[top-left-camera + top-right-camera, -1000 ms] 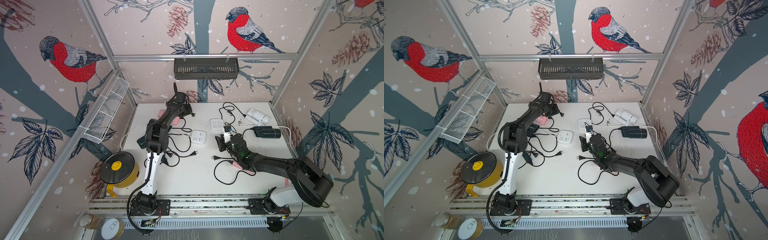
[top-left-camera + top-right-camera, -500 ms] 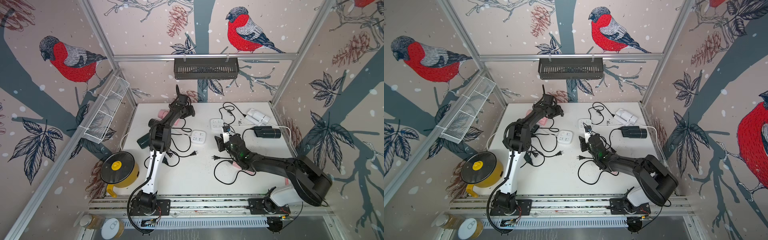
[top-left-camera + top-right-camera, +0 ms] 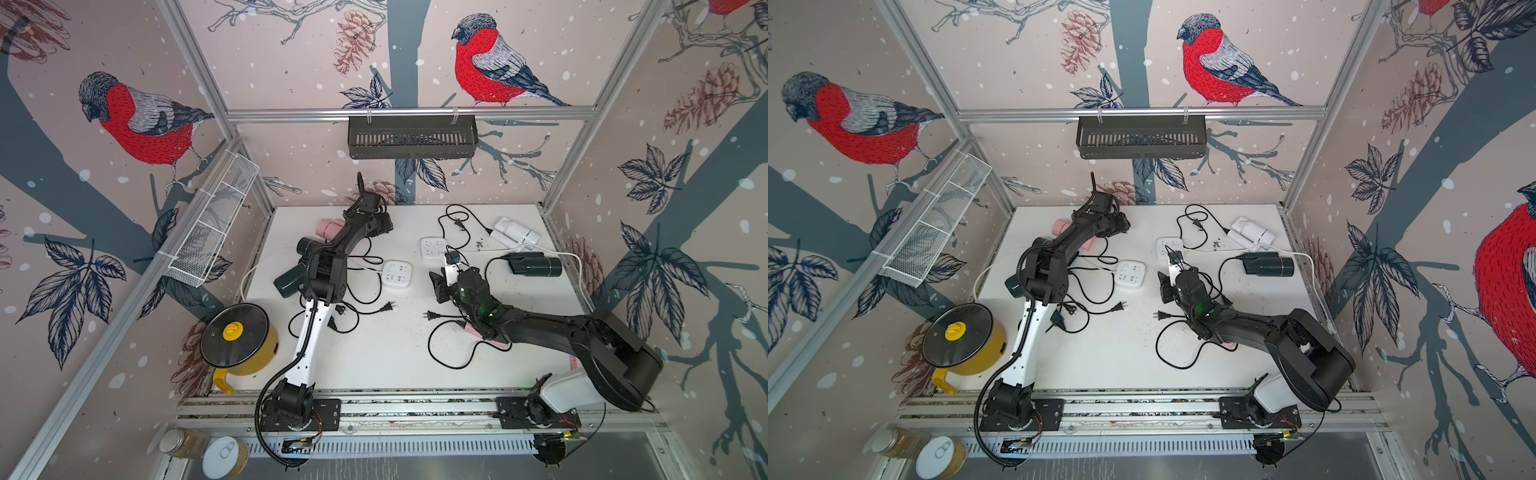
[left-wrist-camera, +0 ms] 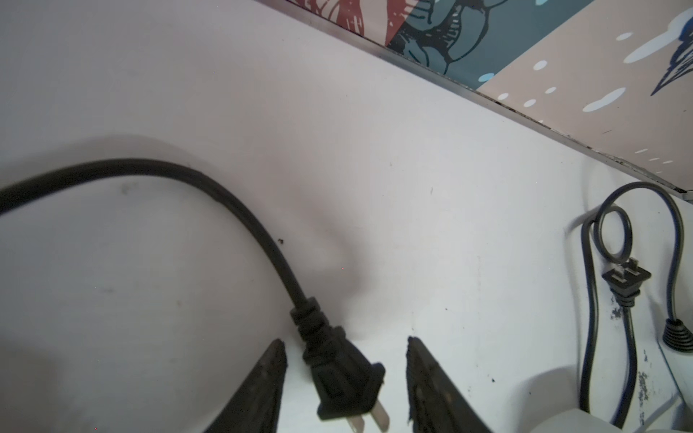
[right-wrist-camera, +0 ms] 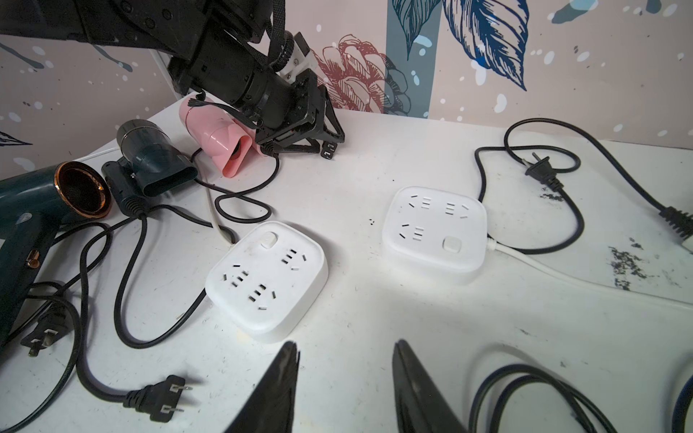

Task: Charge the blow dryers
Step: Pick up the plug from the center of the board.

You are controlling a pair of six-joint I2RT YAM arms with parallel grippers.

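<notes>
Left gripper (image 4: 345, 340) spread around a black plug (image 4: 345, 378) (daylight both sides, no squeeze), beyond the central power strip (image 5: 266, 279). Pink blow dryer (image 5: 210, 135) beyond it too. Right gripper (image 5: 347, 342) spread, empty, hovering short of that strip.

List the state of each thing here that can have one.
Left pincer: open around a plug, not touching it.
Right pincer: open, empty.
Left strip: all sockets free.
Right strip: all sockets free.
Pink dryer: lying, not plugged in.
Pot: lid on.
</notes>
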